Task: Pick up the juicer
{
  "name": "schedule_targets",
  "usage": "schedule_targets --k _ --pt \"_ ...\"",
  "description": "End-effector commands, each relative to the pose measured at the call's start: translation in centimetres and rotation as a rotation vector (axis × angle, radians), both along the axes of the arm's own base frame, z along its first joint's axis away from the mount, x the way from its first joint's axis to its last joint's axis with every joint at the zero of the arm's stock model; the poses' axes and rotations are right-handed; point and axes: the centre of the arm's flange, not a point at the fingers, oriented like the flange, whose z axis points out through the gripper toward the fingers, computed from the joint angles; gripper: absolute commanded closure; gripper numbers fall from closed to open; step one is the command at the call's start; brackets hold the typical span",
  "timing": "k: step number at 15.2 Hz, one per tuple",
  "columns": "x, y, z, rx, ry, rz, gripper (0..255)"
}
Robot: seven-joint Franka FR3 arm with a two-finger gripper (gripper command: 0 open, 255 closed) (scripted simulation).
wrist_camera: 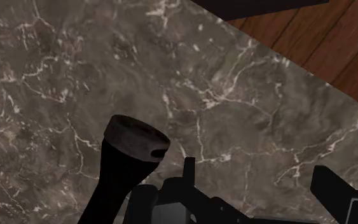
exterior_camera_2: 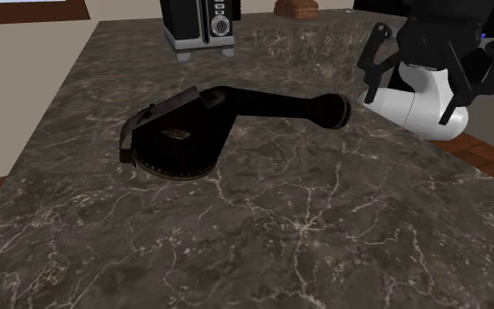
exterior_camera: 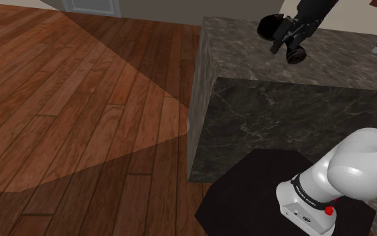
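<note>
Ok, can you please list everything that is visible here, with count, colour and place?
juicer: 1, black, lying on the counter
counter: 1, dark with pale veins, beside the stand
appliance: 1, black and silver, on counter, second exterior view's top
brown thing: 1, brown, top edge there, cut off
floor: 1, brown wood, around the counter
stand: 1, black, under the arm
arm: 1, white, on stand
gripper: 1, black, open, beside juicer's handle end
</note>
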Motion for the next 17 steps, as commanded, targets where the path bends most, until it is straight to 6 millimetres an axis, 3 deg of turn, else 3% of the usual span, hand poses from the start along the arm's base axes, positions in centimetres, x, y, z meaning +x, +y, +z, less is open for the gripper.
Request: schedule_targets --k 1,9,17 --pt "0.0 0.0 0.0 0.000 0.000 0.000 0" --pt "5.1 -7.8 2.1 0.005 -0.063 -0.238 0" --pt "8.2 -16.5 4.5 0.010 -0.126 -0.476 0"
